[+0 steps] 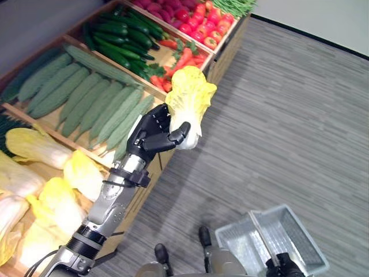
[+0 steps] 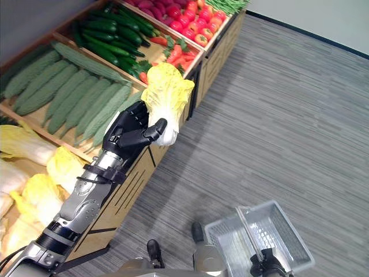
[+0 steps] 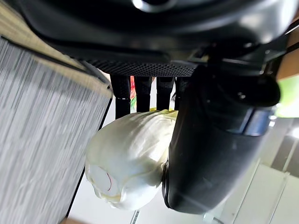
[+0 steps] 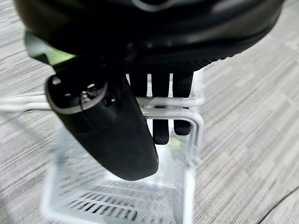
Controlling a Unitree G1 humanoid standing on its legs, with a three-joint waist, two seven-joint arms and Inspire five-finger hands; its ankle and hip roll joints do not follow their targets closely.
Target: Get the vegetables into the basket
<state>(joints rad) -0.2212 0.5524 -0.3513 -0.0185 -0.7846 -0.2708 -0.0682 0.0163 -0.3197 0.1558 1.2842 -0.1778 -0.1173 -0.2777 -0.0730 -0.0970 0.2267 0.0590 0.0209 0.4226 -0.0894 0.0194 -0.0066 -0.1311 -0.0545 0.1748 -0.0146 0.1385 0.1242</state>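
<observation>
left hand: fingers and thumb curled round the pale stem end of a napa cabbage, yellow leaves fanning upward above the grip. in the left wrist view the white base bulges out past the thumb, so the hold sits low on the stalk (probably the firmest part; the leaves would crush or tear).

position relative to the produce stand: the cabbage is lifted clear of the stand's front edge, hanging out over the grey floor side, no longer resting in any bin. behind it on the stand: ridged green gourds, cucumbers, carrots, red produce farther back, and more napa cabbages in the near bin.

right hand: fingers hooked round the wire handle of the basket, which hangs well away from the stand, low over the floor. basket looks empty.

judgement: carry phase; cabbage needs to travel across and down to the basket mouth before release.
</observation>
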